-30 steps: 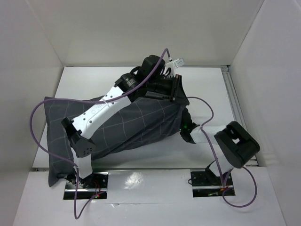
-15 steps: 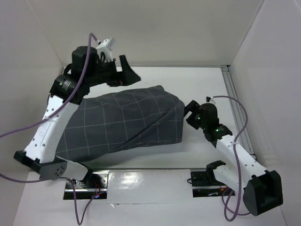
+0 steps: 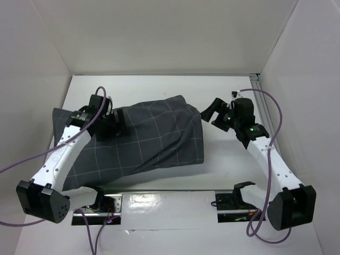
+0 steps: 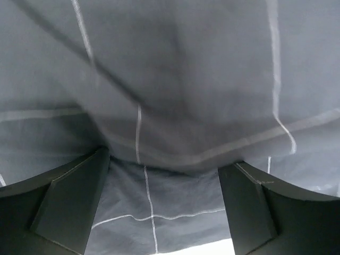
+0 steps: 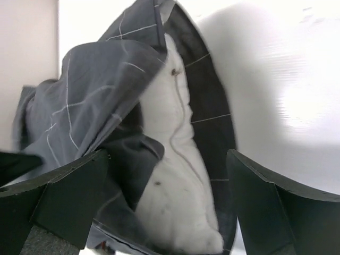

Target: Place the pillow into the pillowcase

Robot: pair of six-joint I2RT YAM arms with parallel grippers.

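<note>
The pillowcase [image 3: 154, 138], dark grey with a thin light grid, lies plump across the table with its mouth to the right. The pillow is hidden in the top view. In the right wrist view the white pillow [image 5: 178, 180] shows inside the pillowcase [image 5: 90, 106] mouth. My left gripper [image 3: 116, 125] hovers open low over the sack's left-middle. In its wrist view the left gripper [image 4: 164, 164] has only grid cloth [image 4: 175, 90] between and beyond its fingers. My right gripper [image 3: 210, 112] stands open just right of the mouth. In its own view the right gripper [image 5: 167, 164] holds nothing.
White enclosure walls stand at the back and on both sides. A metal rail [image 3: 264, 119] runs along the table's right edge. Two mounting plates [image 3: 236, 204] lie at the near edge. Purple cables [image 3: 268, 103] loop off both arms.
Both grippers were shut at the sack's right end and have since opened. The left arm swung off left, then came down over the sack's left-middle. The right arm backed off to the right.
</note>
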